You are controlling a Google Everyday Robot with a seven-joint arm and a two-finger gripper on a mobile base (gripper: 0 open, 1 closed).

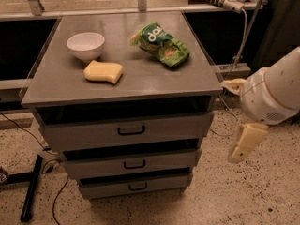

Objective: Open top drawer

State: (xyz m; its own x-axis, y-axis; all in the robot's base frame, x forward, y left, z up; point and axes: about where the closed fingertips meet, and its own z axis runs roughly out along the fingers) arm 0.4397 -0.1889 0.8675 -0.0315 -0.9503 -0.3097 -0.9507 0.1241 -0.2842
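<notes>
The top drawer (84, 136) is the widest grey front of three, just under the cabinet top, with a small black bar handle (131, 131) at its centre. It sits pushed in. My gripper (236, 120) hangs at the right of the cabinet, level with the top drawer and apart from it. Its cream fingers (246, 142) are spread and hold nothing. The white arm (276, 93) reaches in from the right edge.
On the cabinet top (140, 81) lie a white bowl (86, 45), a yellow sponge (103, 72) and a green chip bag (161, 44). Two smaller drawers (93, 167) sit below. Cables and a black stand leg (32, 187) lie on the speckled floor at left.
</notes>
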